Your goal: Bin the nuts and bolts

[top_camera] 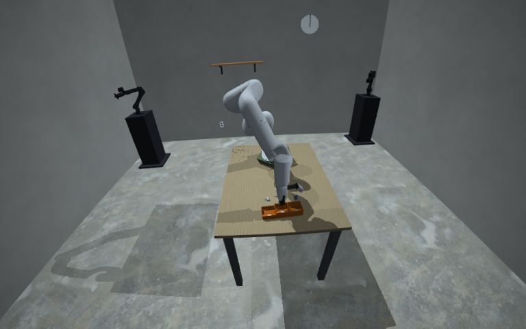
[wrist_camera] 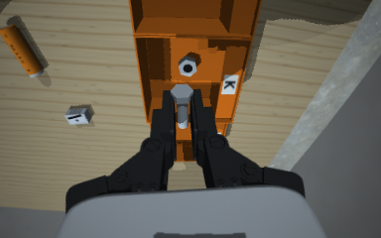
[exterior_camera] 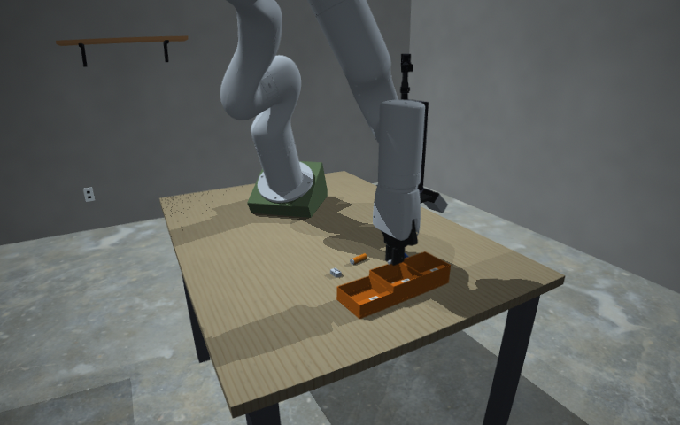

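My gripper (top_camera: 281, 202) (exterior_camera: 394, 260) (wrist_camera: 182, 105) points down and is shut on a grey hex-headed bolt (wrist_camera: 182, 93), its head showing at the fingertips. The fingers are over the orange bin marked K (exterior_camera: 406, 289) (wrist_camera: 210, 64), the middle of three joined bins. In the exterior view the fingertips stand at the level of its back rim or a little above. A grey hex nut (wrist_camera: 183, 69) lies inside bin K, just beyond the bolt head in the wrist view. The fingers hide part of the bin.
An orange cylinder with a grey end (exterior_camera: 359, 258) (wrist_camera: 22, 52) and a small silver-white block (top_camera: 268, 199) (exterior_camera: 335, 272) (wrist_camera: 78, 115) lie on the table behind the bins. A small blue thing (top_camera: 296, 197) lies behind the right bin. The joined bins have raised walls and dividers.
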Robot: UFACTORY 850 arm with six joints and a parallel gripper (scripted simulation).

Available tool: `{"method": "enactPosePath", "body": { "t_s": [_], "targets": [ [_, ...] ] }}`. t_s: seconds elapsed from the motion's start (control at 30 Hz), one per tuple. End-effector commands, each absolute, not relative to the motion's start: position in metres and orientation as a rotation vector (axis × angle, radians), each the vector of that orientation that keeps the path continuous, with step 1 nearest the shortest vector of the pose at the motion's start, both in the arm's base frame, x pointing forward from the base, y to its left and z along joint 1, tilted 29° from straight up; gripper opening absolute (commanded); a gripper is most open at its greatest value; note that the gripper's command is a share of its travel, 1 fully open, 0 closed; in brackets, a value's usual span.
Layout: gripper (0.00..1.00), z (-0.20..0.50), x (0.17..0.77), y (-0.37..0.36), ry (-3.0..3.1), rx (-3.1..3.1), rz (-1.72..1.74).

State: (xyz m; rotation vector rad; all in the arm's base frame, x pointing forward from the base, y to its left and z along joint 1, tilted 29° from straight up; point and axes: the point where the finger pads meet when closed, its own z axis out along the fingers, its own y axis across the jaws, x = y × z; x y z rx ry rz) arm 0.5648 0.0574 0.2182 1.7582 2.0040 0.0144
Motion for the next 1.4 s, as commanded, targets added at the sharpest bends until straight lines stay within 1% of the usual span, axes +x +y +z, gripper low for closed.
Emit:
{"method": "enactPosePath", "body": {
  "t_s": [0.0, 0.47, 1.37],
  "targets": [
    [0.00, 0.219, 0.565, 0.058, 1.944, 1.773, 0.036],
    [0.00, 0.219, 0.565, 0.058, 1.944, 1.773, 0.036],
    [0.00, 0.181, 0.581, 0.045, 1.944, 1.773, 0.036]
  ]
}}
